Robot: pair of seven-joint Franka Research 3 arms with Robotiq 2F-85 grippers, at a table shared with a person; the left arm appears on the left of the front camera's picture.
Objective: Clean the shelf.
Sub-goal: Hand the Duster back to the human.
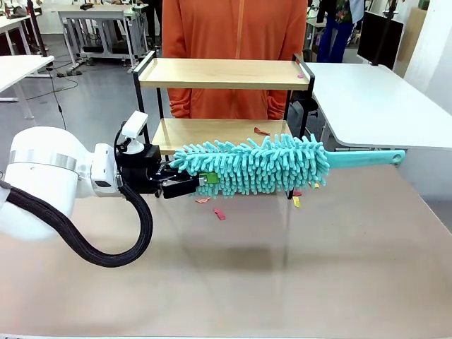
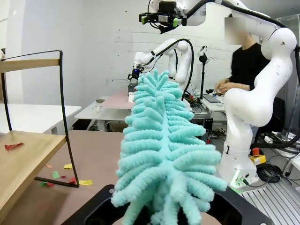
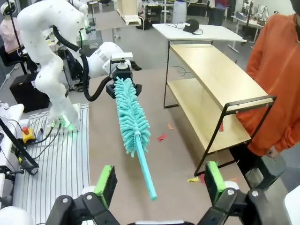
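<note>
The shelf (image 1: 224, 73) stands at the table's far side, with two wooden boards in a black frame. A red paper scrap (image 1: 261, 131) lies on its lower board and a pink one (image 1: 300, 75) on the top board's right end. My left gripper (image 1: 191, 185) is shut on the fluffy end of a teal duster (image 1: 254, 164). The duster lies level in front of the lower board, its handle (image 1: 367, 158) pointing right. In the left wrist view the duster (image 2: 161, 154) rises beside the lower board (image 2: 23, 159). My right gripper (image 3: 159, 183) hangs open high up, off to the right beyond the end of the duster's handle (image 3: 145, 176).
A person in an orange top (image 1: 236, 28) stands behind the shelf. Red and yellow paper scraps (image 1: 219, 213) lie on the brown table near the shelf's feet. A white table (image 1: 374, 99) stands at the right.
</note>
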